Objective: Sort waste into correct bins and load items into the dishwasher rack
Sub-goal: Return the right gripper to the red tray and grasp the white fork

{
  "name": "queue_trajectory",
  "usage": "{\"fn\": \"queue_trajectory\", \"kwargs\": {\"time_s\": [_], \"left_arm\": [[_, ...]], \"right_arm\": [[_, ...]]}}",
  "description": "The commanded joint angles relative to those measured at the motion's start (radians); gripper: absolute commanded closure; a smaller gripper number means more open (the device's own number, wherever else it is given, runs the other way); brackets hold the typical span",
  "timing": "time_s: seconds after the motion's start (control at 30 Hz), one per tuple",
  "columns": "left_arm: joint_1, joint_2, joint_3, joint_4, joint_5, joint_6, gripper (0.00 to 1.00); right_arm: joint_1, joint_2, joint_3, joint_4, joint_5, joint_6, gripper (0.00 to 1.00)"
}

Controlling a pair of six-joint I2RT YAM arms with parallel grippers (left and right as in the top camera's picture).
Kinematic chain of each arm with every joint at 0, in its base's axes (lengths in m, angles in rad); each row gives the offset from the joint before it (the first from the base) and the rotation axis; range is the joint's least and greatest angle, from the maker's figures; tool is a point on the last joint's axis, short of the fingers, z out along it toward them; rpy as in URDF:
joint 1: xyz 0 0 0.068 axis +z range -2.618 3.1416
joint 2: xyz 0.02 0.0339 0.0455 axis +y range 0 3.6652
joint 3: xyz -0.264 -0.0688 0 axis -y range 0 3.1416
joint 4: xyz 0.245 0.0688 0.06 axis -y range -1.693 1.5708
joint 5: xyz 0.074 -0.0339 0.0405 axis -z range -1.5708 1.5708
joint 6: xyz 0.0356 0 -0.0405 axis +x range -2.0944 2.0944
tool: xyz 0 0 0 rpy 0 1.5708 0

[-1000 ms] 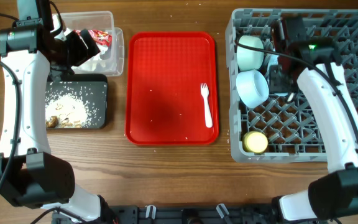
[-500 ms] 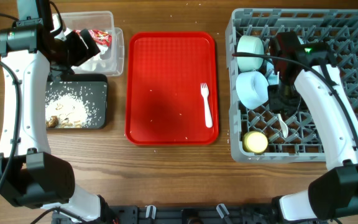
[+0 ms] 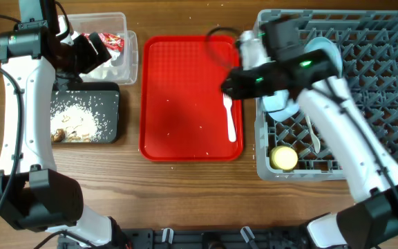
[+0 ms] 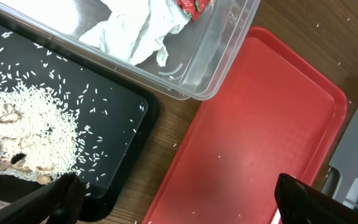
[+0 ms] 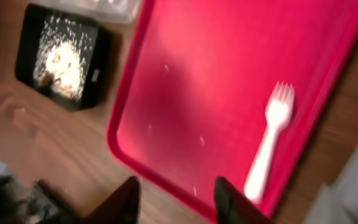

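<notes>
The white fork [image 3: 230, 117] lies on the right side of the flat red tray [image 3: 178, 104]; it also shows in the right wrist view [image 5: 268, 144]. My right gripper [image 3: 229, 84] is open and empty, above the tray just beyond the fork's tines [image 5: 176, 202]. The grey rack [image 3: 365, 131] holds a pale blue bowl [image 3: 282, 105], the yellow cup [image 3: 284, 158] and the white spoon [image 3: 314, 136]. My left gripper [image 3: 90, 50] hangs open and empty [image 4: 179, 208] over the clear tub [image 3: 119, 69], which holds the napkin [image 4: 135, 31] and red wrapper [image 4: 194, 5]. Rice and scraps [image 3: 74, 121] lie in the black tray [image 3: 112, 97].
My right arm crosses the rack's left edge and hides part of the bowls. A few rice grains dot the red tray [image 4: 260, 137]. Bare wooden table [image 3: 185, 194] runs along the front and between the trays.
My right arm has swung left out of the rack to above the red tray near the fork. The spoon now lies in the rack. The left arm has not moved.
</notes>
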Motion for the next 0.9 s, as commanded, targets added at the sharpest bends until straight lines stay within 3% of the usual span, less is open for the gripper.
{"fn": "queue_trajectory", "kwargs": {"time_s": [0.0, 0.1, 0.33, 0.87], "left_arm": [[0.006, -0.009, 0.008, 0.0, -0.005, 0.002, 0.0], [0.006, -0.009, 0.008, 0.0, -0.006, 0.002, 0.0], [0.006, -0.009, 0.008, 0.0, -0.006, 0.002, 0.0], [0.006, -0.009, 0.008, 0.0, -0.005, 0.002, 0.0]], "right_arm": [[0.167, 0.042, 0.02, 0.04, 0.284, 0.019, 0.45], [0.188, 0.108, 0.019, 0.042, 0.416, 0.203, 0.44], [0.05, 0.402, 0.02, 0.078, 0.349, 0.198, 0.46], [0.028, 0.53, 0.019, 0.144, 0.379, 0.198, 0.54]]}}
